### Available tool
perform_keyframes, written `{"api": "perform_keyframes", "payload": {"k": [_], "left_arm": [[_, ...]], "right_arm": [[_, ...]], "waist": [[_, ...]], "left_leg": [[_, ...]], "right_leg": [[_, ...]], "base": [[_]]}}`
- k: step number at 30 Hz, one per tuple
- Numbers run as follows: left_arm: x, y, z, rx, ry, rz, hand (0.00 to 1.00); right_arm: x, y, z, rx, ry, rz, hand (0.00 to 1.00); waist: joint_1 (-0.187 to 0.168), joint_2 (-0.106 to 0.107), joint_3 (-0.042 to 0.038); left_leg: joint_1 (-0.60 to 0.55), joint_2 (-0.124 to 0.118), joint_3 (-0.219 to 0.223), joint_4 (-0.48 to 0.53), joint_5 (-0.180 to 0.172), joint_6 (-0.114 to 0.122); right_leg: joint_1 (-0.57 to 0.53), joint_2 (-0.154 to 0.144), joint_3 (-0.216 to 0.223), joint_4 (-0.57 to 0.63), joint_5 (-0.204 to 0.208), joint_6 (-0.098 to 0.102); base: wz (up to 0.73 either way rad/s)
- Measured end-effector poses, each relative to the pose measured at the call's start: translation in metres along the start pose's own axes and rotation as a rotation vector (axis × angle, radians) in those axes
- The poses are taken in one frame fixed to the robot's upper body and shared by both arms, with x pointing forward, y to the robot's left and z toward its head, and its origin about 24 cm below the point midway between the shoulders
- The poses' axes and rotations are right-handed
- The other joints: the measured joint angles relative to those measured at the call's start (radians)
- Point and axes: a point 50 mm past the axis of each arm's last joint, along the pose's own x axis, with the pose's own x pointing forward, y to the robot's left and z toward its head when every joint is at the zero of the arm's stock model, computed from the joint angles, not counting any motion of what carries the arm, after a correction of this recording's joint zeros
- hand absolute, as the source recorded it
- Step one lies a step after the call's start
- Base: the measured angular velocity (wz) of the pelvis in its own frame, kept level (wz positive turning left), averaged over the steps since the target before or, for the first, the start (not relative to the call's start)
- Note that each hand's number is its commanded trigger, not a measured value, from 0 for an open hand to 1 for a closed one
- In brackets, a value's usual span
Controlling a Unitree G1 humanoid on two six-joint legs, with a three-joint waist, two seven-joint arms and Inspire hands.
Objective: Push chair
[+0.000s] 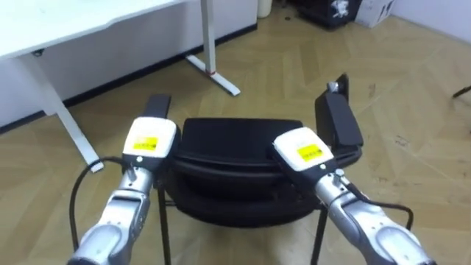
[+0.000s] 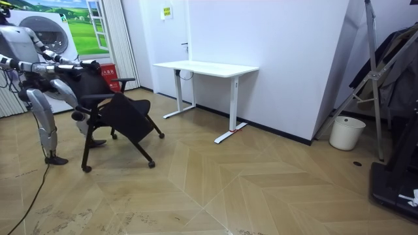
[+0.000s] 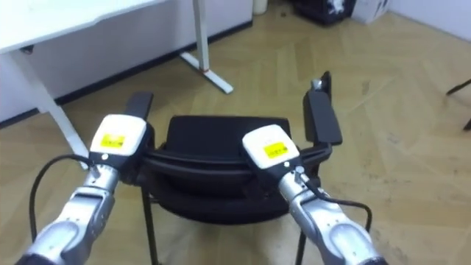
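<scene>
Herringbone wood floor (image 2: 228, 183) and white walls make up the room I'm watching. In the room view a white table (image 2: 206, 67) stands against the wall at about 12 o'clock, and a white bin (image 2: 347, 132) sits by the wall at 3 o'clock. The robot stands at 10 o'clock, upright, facing the room view's right. The black chair (image 2: 121, 111) is directly in front of it, well apart from the table, with its back towards the robot. Both arms reach forward to the top of that back.

In the left eye view I look down over the backrest, which fills the lower middle towards 6 o'clock. The left robot hand (image 1: 149, 140) lies on the top edge of the back at 8 o'clock and the right robot hand (image 1: 302, 149) lies on the same edge at 4 o'clock, the two well apart. I see only the backs of both; the fingers go over the far side of the backrest, so I cannot tell whether either robot hand is spread or clamped on it. The table runs across 10 to 11 o'clock, and dark gear (image 1: 324, 11) sits on the floor at 1 o'clock.

The right eye view gives the same layout. The left armrest (image 3: 138, 104) pokes out just past the left robot hand at 10 o'clock, the right armrest (image 3: 322, 118) stands just beyond the right one at 2 o'clock, and the table's foot (image 3: 208, 72) rests on the floor at 12 o'clock.
</scene>
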Motion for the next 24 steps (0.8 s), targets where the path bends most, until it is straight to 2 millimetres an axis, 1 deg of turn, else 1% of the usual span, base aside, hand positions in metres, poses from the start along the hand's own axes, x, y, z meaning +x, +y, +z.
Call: {"api": "perform_keyframes", "payload": {"k": [1, 2, 3, 4, 5, 6, 7, 8, 9, 10, 11, 12, 13, 14, 15, 16, 17, 18, 19, 20, 21, 22, 23, 24], "left_arm": [[0.000, 0.002, -0.001, -0.008, 0.003, 0.012, 1.00], [-0.001, 0.004, -0.002, -0.011, 0.003, 0.020, 1.00], [-0.001, 0.005, -0.003, -0.011, 0.001, 0.026, 1.00], [-0.002, 0.007, -0.005, -0.013, 0.000, 0.032, 1.00], [-0.001, 0.009, -0.006, -0.015, -0.007, 0.037, 1.00], [-0.001, 0.009, -0.007, -0.017, -0.010, 0.038, 1.00], [0.000, 0.010, -0.006, -0.018, -0.015, 0.038, 1.00], [0.003, 0.013, -0.004, -0.019, -0.023, 0.042, 1.00], [0.006, 0.015, -0.002, -0.020, -0.027, 0.048, 1.00], [0.010, 0.017, -0.001, -0.019, -0.033, 0.054, 1.00], [0.012, 0.017, 0.000, -0.016, -0.047, 0.054, 1.00], [0.013, 0.017, 0.000, -0.015, -0.054, 0.055, 1.00], [0.014, 0.018, -0.001, -0.012, -0.057, 0.059, 1.00], [0.015, 0.018, -0.001, -0.010, -0.058, 0.066, 1.00], [0.016, 0.017, -0.002, -0.008, -0.057, 0.063, 1.00], [0.017, 0.016, -0.003, -0.004, -0.057, 0.060, 1.00], [0.016, 0.015, -0.004, -0.002, -0.053, 0.065, 1.00], [0.016, 0.015, -0.005, -0.001, -0.054, 0.069, 1.00], [0.017, 0.017, -0.007, 0.003, -0.057, 0.082, 1.00], [0.016, 0.016, -0.008, 0.003, -0.057, 0.088, 1.00], [0.015, 0.015, -0.008, 0.002, -0.055, 0.085, 1.00], [0.015, 0.015, -0.009, 0.001, -0.053, 0.091, 1.00], [0.014, 0.013, -0.010, -0.001, -0.047, 0.088, 1.00], [0.013, 0.012, -0.010, -0.005, -0.046, 0.088, 1.00]], "right_arm": [[-0.001, 0.001, 0.002, -0.010, -0.009, -0.012, 1.00], [-0.004, 0.001, 0.004, -0.011, -0.015, -0.026, 1.00], [-0.005, 0.001, 0.005, -0.012, -0.018, -0.037, 1.00], [-0.006, 0.001, 0.006, -0.016, -0.020, -0.053, 1.00], [-0.007, 0.001, 0.006, -0.021, -0.023, -0.064, 1.00], [-0.007, 0.001, 0.007, -0.026, -0.023, -0.071, 1.00], [-0.007, 0.000, 0.006, -0.036, -0.016, -0.083, 1.00], [-0.007, -0.002, 0.002, -0.048, -0.004, -0.099, 1.00], [-0.007, -0.003, 0.000, -0.051, 0.003, -0.106, 1.00], [-0.006, -0.003, -0.002, -0.049, 0.017, -0.114, 1.00], [-0.006, -0.001, -0.004, -0.043, 0.026, -0.118, 1.00], [-0.006, -0.001, -0.004, -0.041, 0.028, -0.119, 1.00], [-0.007, 0.001, -0.004, -0.031, 0.033, -0.115, 1.00], [-0.006, 0.004, -0.002, -0.017, 0.036, -0.111, 1.00], [-0.006, 0.004, -0.001, -0.012, 0.038, -0.110, 1.00], [-0.005, 0.006, 0.001, -0.003, 0.041, -0.106, 1.00], [-0.004, 0.007, 0.003, 0.001, 0.044, -0.106, 1.00], [-0.004, 0.007, 0.003, -0.001, 0.042, -0.106, 1.00], [-0.002, 0.006, 0.005, -0.005, 0.036, -0.107, 1.00], [-0.001, 0.006, 0.007, -0.005, 0.030, -0.108, 1.00], [-0.001, 0.005, 0.008, -0.005, 0.027, -0.109, 1.00], [-0.001, 0.006, 0.010, -0.003, 0.021, -0.107, 1.00], [-0.001, 0.007, 0.011, -0.004, 0.015, -0.105, 1.00], [-0.001, 0.007, 0.012, -0.006, 0.011, -0.105, 1.00]], "waist": [[0.003, 0.000, -0.0013], [0.003, -0.004, -0.0058], [0.002, -0.006, -0.0071], [0.001, -0.012, -0.0149], [-0.002, -0.018, -0.0249], [-0.004, -0.021, -0.0265], [-0.011, -0.033, -0.0340], [-0.017, -0.041, -0.0351], [-0.018, -0.046, -0.0329], [-0.019, -0.044, -0.0226], [-0.020, -0.037, -0.0172], [-0.021, -0.037, -0.0171], [-0.024, -0.035, -0.0137], [-0.025, -0.030, -0.0105], [-0.024, -0.028, -0.0098], [-0.019, -0.022, -0.0076], [-0.010, -0.017, -0.0056], [-0.005, -0.014, -0.0033], [-0.002, -0.009, 0.0003], [-0.001, -0.003, 0.0045], [-0.002, -0.002, 0.0056], [-0.008, -0.002, 0.0054], [-0.013, -0.003, 0.0045], [-0.017, -0.004, 0.0038]], "left_leg": [[-0.008, 0.003, -0.012, -0.010, 0.021, 0.012], [-0.011, -0.003, -0.011, -0.002, 0.049, 0.006], [-0.015, -0.009, -0.011, 0.001, 0.066, 0.009], [-0.019, -0.023, -0.004, 0.017, 0.084, 0.028], [-0.020, -0.044, 0.007, 0.049, 0.085, 0.036], [-0.019, -0.060, 0.008, 0.064, 0.077, 0.050], [-0.013, -0.106, 0.007, 0.089, 0.049, 0.091], [-0.010, -0.139, 0.000, 0.119, 0.021, 0.125], [-0.009, -0.150, -0.008, 0.131, 0.011, 0.134], [0.002, -0.164, -0.022, 0.147, -0.010, 0.146], [0.016, -0.172, -0.041, 0.151, -0.026, 0.154], [0.021, -0.173, -0.048, 0.151, -0.033, 0.157], [0.036, -0.173, -0.065, 0.151, -0.047, 0.161], [0.056, -0.172, -0.082, 0.144, -0.056, 0.165], [0.065, -0.172, -0.091, 0.140, -0.060, 0.166], [0.085, -0.172, -0.105, 0.131, -0.068, 0.165], [0.100, -0.171, -0.121, 0.125, -0.075, 0.163], [0.107, -0.171, -0.130, 0.119, -0.077, 0.162], [0.120, -0.170, -0.154, 0.106, -0.078, 0.158], [0.136, -0.170, -0.180, 0.094, -0.081, 0.153], [0.143, -0.170, -0.191, 0.090, -0.083, 0.149], [0.160, -0.171, -0.212, 0.075, -0.087, 0.143], [0.178, -0.173, -0.233, 0.063, -0.093, 0.134], [0.184, -0.173, -0.246, 0.063, -0.100, 0.130]], "right_leg": [[0.014, -0.009, -0.018, 0.000, -0.014, 0.014], [0.028, -0.033, -0.041, 0.000, -0.027, 0.036], [0.032, -0.042, -0.045, 0.000, -0.032, 0.044], [0.037, -0.065, -0.045, 0.004, -0.045, 0.065], [0.040, -0.099, -0.047, 0.019, -0.054, 0.077], [0.043, -0.117, -0.050, 0.031, -0.063, 0.087], [0.045, -0.154, -0.045, 0.070, -0.091, 0.091], [0.040, -0.184, -0.041, 0.134, -0.105, 0.076], [0.026, -0.197, -0.039, 0.181, -0.101, 0.068], [-0.014, -0.217, -0.019, 0.302, -0.063, 0.057], [-0.063, -0.221, 0.016, 0.411, 0.008, 0.054], [-0.088, -0.222, 0.026, 0.461, 0.046, 0.051], [-0.126, -0.218, 0.041, 0.536, 0.112, 0.058], [-0.156, -0.205, 0.040, 0.593, 0.124, 0.061], [-0.174, -0.199, 0.039, 0.616, 0.121, 0.059], [-0.214, -0.182, 0.029, 0.653, 0.108, 0.066], [-0.261, -0.160, 0.018, 0.659, 0.096, 0.064], [-0.283, -0.146, 0.012, 0.653, 0.087, 0.059], [-0.328, -0.114, 0.008, 0.606, 0.076, 0.051], [-0.364, -0.074, 0.012, 0.525, 0.075, 0.049], [-0.379, -0.057, 0.014, 0.475, 0.077, 0.046], [-0.400, -0.029, 0.020, 0.351, 0.088, 0.034], [-0.399, -0.006, 0.033, 0.195, 0.121, 0.025], [-0.395, 0.004, 0.046, 0.122, 0.142, 0.023]], "base": [[-0.23], [-0.18], [-0.16], [-0.22], [-0.24], [-0.22], [-0.07], [0.00], [0.00], [0.00], [0.07], [0.19], [0.23], [0.21], [0.16], [0.06], [0.04], [0.05], [0.14], [0.22], [0.38], [0.52], [0.56], [0.58]]}}
